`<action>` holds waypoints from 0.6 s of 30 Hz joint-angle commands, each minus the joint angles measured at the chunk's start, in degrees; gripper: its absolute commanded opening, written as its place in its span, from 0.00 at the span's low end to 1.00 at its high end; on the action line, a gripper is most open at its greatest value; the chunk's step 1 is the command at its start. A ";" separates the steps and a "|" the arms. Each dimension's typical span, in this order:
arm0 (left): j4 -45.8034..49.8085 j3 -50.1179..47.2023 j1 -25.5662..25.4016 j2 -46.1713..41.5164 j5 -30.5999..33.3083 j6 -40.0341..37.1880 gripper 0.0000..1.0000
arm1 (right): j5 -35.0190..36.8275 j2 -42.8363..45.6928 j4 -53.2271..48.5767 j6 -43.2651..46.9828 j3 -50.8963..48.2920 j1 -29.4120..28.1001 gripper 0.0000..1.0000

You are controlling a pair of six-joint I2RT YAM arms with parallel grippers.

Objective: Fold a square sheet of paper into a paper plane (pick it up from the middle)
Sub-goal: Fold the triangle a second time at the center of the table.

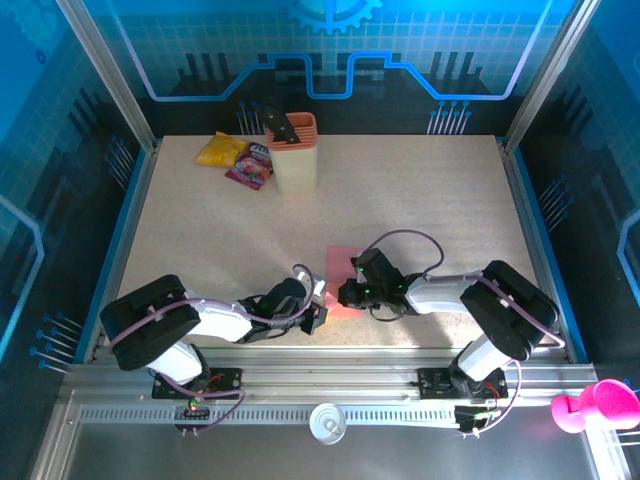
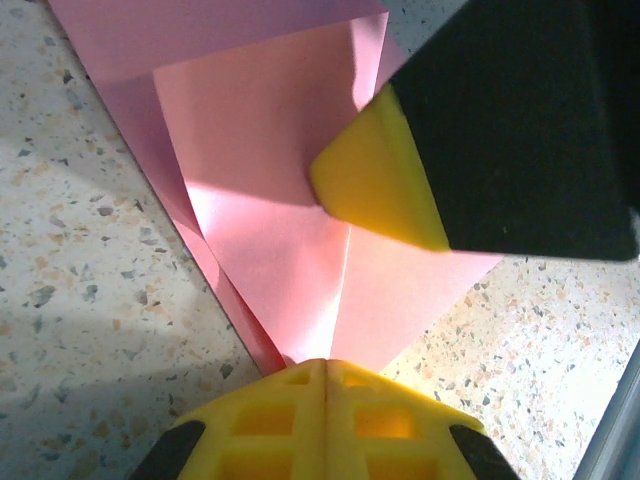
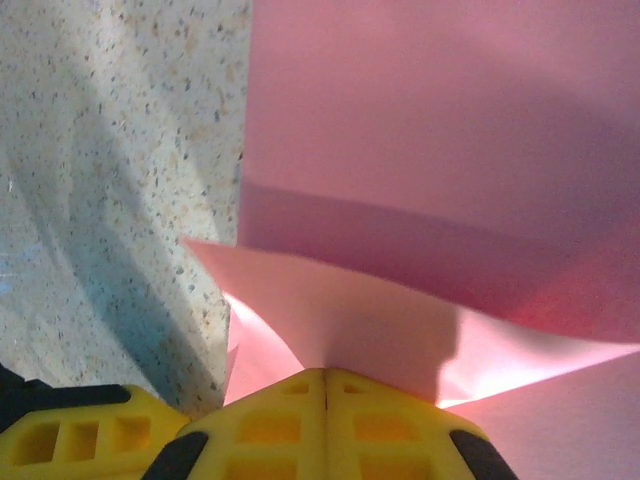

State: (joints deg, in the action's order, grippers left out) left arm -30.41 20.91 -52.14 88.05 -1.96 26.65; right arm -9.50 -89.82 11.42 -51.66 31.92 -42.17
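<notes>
The pink square sheet of paper (image 1: 340, 272) lies on the table near the front edge. It is folded, with one loose flap pulled over from a corner. My left gripper (image 1: 318, 312) is shut, and its yellow tips (image 2: 326, 362) rest on that corner. My right gripper (image 1: 345, 293) is also shut and comes in from the right. One of its yellow fingertips (image 2: 375, 180) presses on the folded middle. In the right wrist view a paper flap (image 3: 380, 310) curls up just ahead of the closed tips (image 3: 326, 372).
At the back left stand an orange-pink holder (image 1: 293, 152) with a black tool in it, a yellow packet (image 1: 222, 150) and a purple-pink snack packet (image 1: 250, 166). The metal front rail (image 1: 330, 385) runs close in front of both grippers. A pink object (image 1: 595, 405) sits off the table at the right.
</notes>
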 commanded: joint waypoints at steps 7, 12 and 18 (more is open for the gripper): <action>8.44 -0.97 -0.57 4.22 -0.31 -1.42 0.00 | -0.45 -2.47 -5.15 5.27 2.18 6.13 0.00; 8.53 -0.97 -0.60 4.23 -0.34 -1.52 0.00 | -0.98 -3.07 -5.10 6.48 1.22 9.48 0.00; 8.62 -0.62 -0.66 4.19 -0.48 -1.60 0.00 | -1.53 -3.17 -5.36 7.59 0.59 12.39 0.00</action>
State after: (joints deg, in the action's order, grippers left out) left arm -30.65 21.17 -52.14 88.33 -1.96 26.65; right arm -15.42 -91.66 9.43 -46.00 33.50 -32.47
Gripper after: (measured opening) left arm 0.051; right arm 0.061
